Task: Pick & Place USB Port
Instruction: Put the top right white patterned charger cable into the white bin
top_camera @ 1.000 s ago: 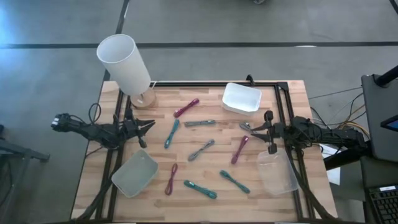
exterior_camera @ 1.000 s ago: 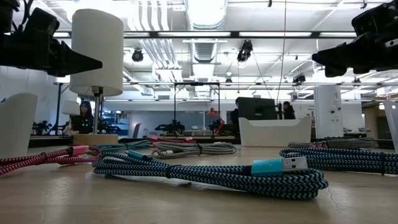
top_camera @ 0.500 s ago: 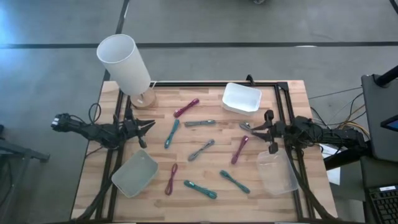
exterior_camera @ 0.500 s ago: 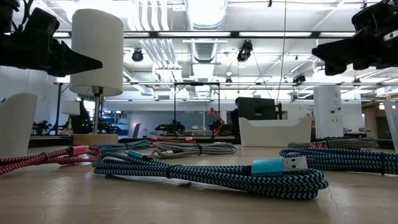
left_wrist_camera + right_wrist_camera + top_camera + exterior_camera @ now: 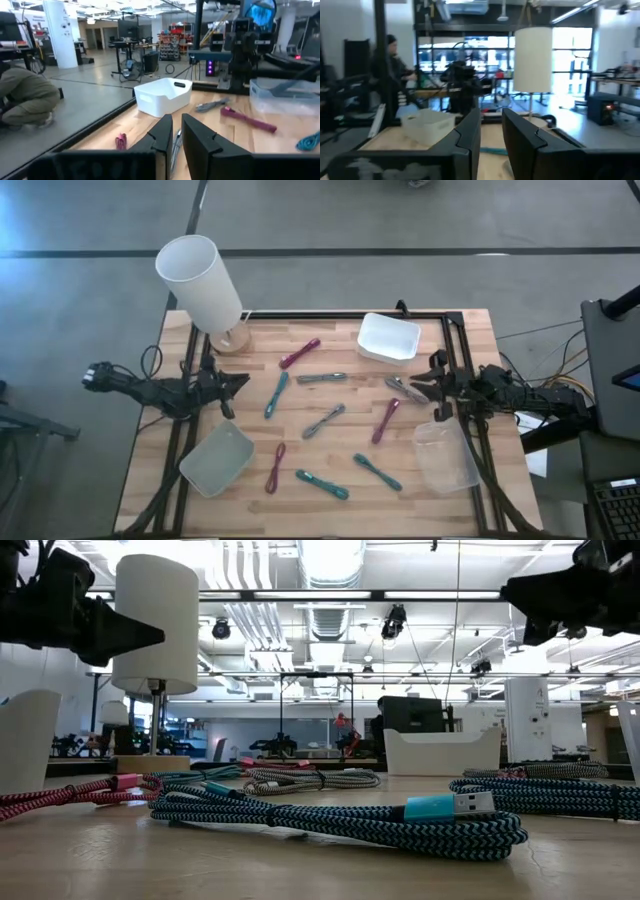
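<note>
- The floor [image 5: 400, 220] around the table was smooth grey concrete, crossed by a dark seam running from nine o'clock to three o'clock in the high view.
- The ceiling [image 5: 330, 600] was open, with white ducts, pipes and bright strip lights.
- A white column [image 5: 62, 32] stood at about ten o'clock in the left wrist view, over a glossy grey floor.
- A person in a grey top [image 5: 27, 97] crouched low at nine o'clock there.
- Large bright windows [image 5: 465, 52] filled the far wall in the right wrist view.
- Workbenches with dark equipment [image 5: 415, 712] lined the room's far side.
</note>
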